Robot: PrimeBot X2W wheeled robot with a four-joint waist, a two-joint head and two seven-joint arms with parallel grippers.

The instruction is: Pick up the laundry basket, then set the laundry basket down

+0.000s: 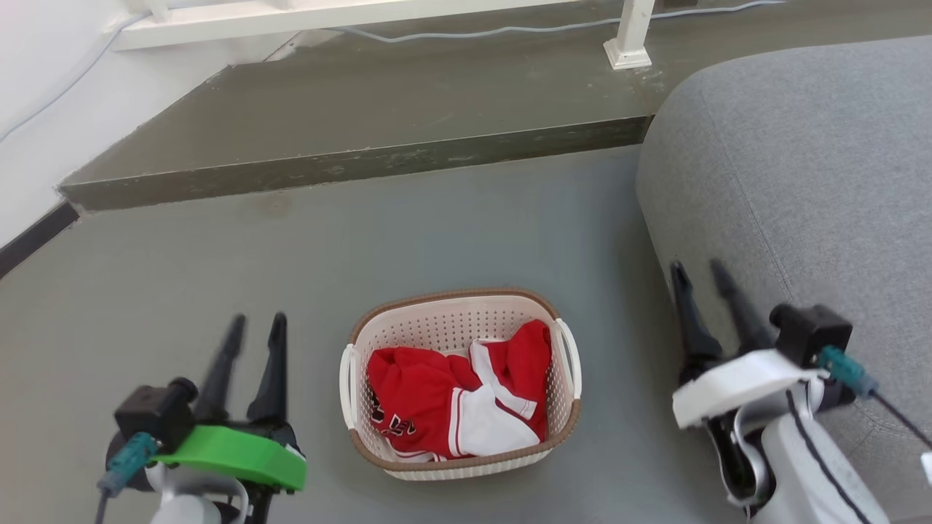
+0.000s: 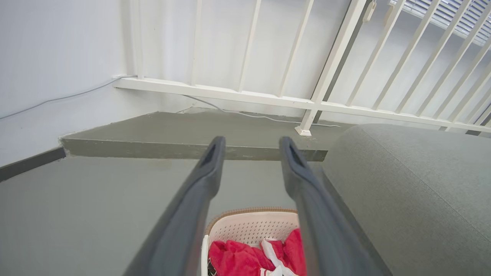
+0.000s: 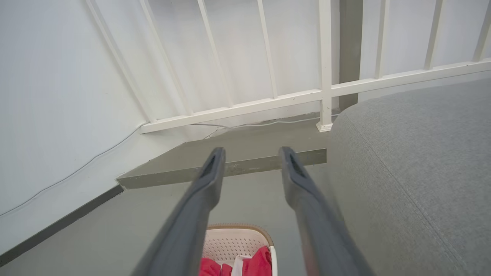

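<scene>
Laundry basket looks light, stiff plastic; grab its side handles. Left tool, right tool flank it, both spread apart, empty.

The laundry basket is smooth cream plastic, perforated, with a brown woven-look rim and slick white handles. In it lies soft, creased red and white cloth. The floor is matt grey and smooth. The step at its far edge looks rough and scuffed along the lip. The sofa wears coarse grey woven fabric. The left claw and right claw have matt dark fingers. The railing is painted white.
</scene>
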